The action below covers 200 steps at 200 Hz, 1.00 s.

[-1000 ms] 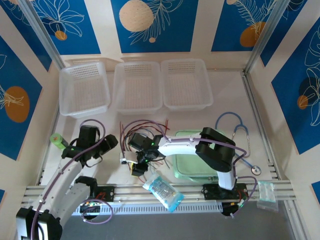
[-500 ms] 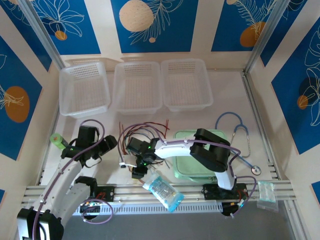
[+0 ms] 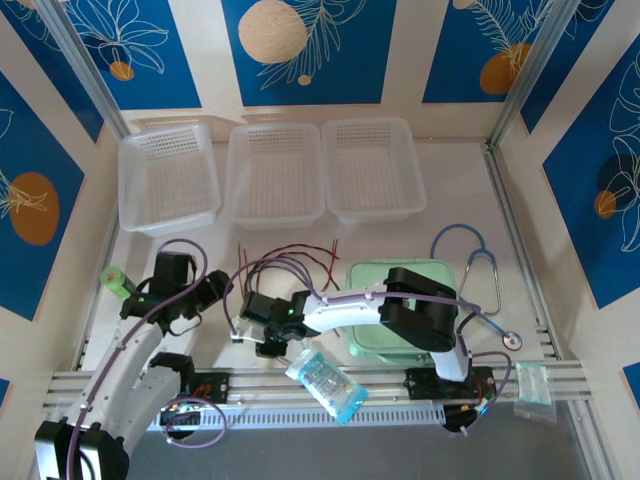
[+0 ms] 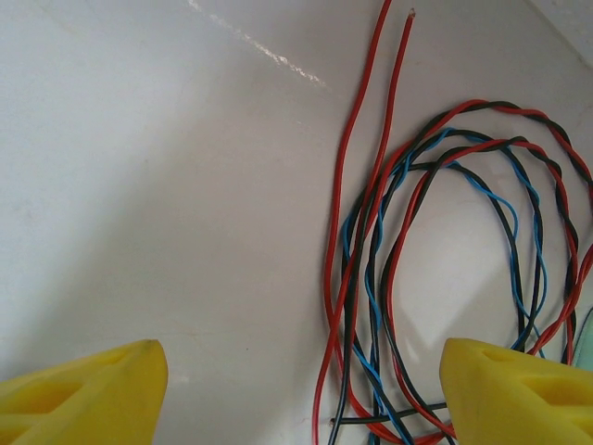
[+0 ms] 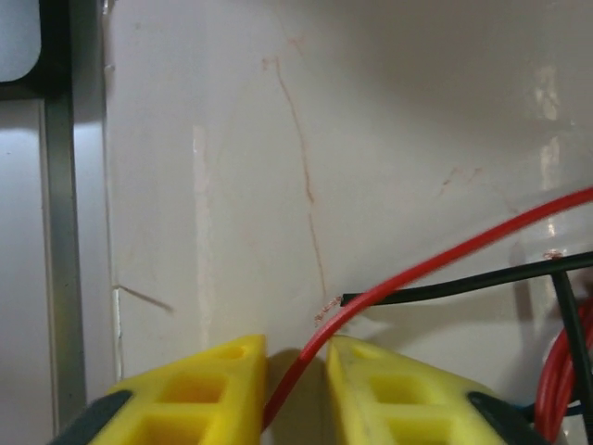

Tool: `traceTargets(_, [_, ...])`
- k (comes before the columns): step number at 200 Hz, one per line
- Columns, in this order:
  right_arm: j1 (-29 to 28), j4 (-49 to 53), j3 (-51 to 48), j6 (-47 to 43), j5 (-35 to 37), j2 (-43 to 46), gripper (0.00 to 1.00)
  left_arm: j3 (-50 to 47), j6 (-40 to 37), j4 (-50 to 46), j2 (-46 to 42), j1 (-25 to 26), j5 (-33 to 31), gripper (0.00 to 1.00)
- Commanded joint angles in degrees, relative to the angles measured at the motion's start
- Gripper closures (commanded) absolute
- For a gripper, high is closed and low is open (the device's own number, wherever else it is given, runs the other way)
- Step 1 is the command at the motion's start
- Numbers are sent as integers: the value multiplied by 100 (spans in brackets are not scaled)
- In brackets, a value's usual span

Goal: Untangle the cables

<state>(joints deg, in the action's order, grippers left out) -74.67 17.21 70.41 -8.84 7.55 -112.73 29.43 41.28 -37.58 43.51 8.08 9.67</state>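
The right claw [image 5: 295, 357] is hanging low over the white tabletop [image 5: 185, 139] with its yellow jaws standing only a slit apart. One thin red wire [image 5: 417, 272] is passing straight between its fingertips, though whether the pads are actually pinching it I cannot tell. From those tips the red wire is running forward and off to the claw's right, crossing the cut end of a thin black wire [image 5: 445, 287] that is lying just ahead. Both are leading into the cables [image 3: 285, 262], a loose knot of very thin red, black and blue-grey wires, which is lying ahead and to the right of this claw. The left claw [image 4: 301, 357] is hovering with its jaws spread wide and holding nothing. The looped cables [image 4: 366, 278] are lying just ahead of it and toward its right finger, their long axis pointing away from it. Judging by this, the right claw is nearer the strand end, so a pull toward its own base should be drawing the red wire out lengthwise.
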Motion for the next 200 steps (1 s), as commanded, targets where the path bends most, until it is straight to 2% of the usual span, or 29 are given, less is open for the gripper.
traceTargets(1, [6,103,-16,57,218,-288,87,240,-170,-159,-33,-95,78,23])
traceTargets(14, [53,48,-28,106,197,-222,95,279,-189,-202,-57,-104,61,23])
traceTargets(32, [110,-29,-41,159,141,-121,100,368,-246,-273,-57,-113,52,23])
traceTargets(74, [224,-258,-48,290,72,189,100,839,-512,-542,-19,-113,-37,23])
traceTargets(109, [506,-800,-388,494,-114,935,100,1374,-709,-807,108,-123,-37,23])
traceTargets(158, [1045,-1308,-564,663,-866,1879,100,2337,-947,-897,424,-122,330,21])
traceTargets(200, [1644,-1585,-412,892,-1279,2167,100,3280,-1091,-1037,790,-122,692,23])
